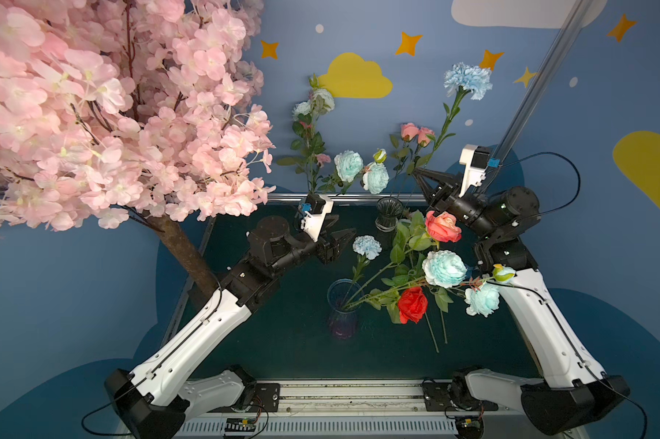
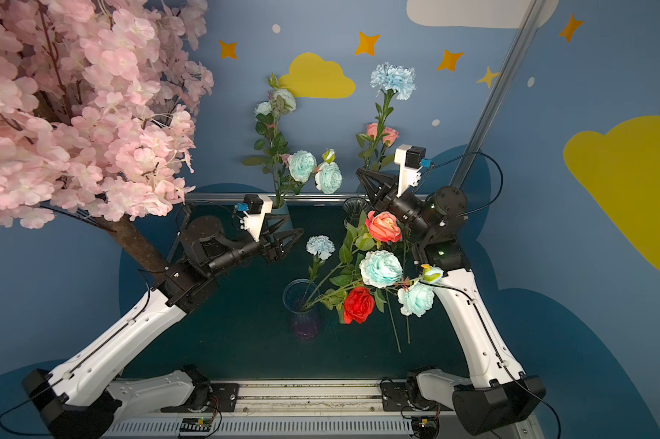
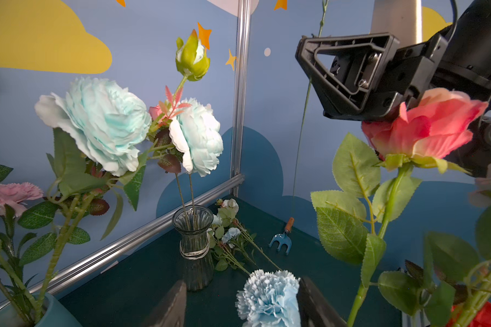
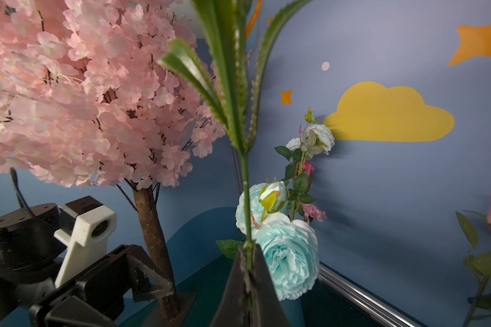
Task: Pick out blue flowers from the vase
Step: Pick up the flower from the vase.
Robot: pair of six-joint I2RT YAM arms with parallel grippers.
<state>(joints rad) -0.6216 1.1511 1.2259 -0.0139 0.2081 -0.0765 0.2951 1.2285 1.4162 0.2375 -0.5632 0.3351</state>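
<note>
Our left arm [image 1: 206, 323] rises from the near left corner toward the middle, wrist bent so the left gripper [image 1: 343, 230] points right at the bouquet. Its jaws stand about half apart and clasp nothing. In the wrist view the small carnation [image 3: 268, 300] sits between the fingers [image 3: 172, 304]; we cannot tell whether it touches them. Its stalk stands in the vase [image 1: 341, 304].

Our right arm [image 1: 541, 315] runs up the right edge, folds at the elbow and turns its wrist back toward the far left, raised beside the far vase [image 1: 389, 211]. The right gripper [image 1: 416, 173] is clenched on the green stem of the tall carnation [image 1: 468, 80], whose head stands high against the far wall.

Two large blue flowers [image 1: 444, 268] lean right out of the vase among the roses [image 1: 412, 304]. We see more blue heads [image 1: 349, 165] at the far edge.
</note>
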